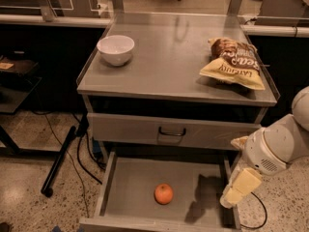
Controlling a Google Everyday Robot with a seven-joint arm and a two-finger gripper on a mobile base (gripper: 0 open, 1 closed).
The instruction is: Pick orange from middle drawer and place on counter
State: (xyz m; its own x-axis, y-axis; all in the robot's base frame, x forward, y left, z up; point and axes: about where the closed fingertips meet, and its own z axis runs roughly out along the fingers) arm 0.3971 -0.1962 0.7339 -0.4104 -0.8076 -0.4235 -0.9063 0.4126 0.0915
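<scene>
The orange (163, 194) lies on the flat grey floor of the open middle drawer (128, 190), near the middle front. My gripper (235, 192) hangs cream-coloured from the white arm (275, 146) at the drawer's right wall, to the right of the orange and above its level, well apart from it. It holds nothing that I can see. The counter (169, 64) is the grey steel top of the cabinet above.
A white bowl (116, 49) stands on the counter's left side and a yellow chip bag (232, 63) lies on its right. A closed drawer front with a black handle (171, 131) sits just above the open drawer. Cables and a black pole lie on the floor at left.
</scene>
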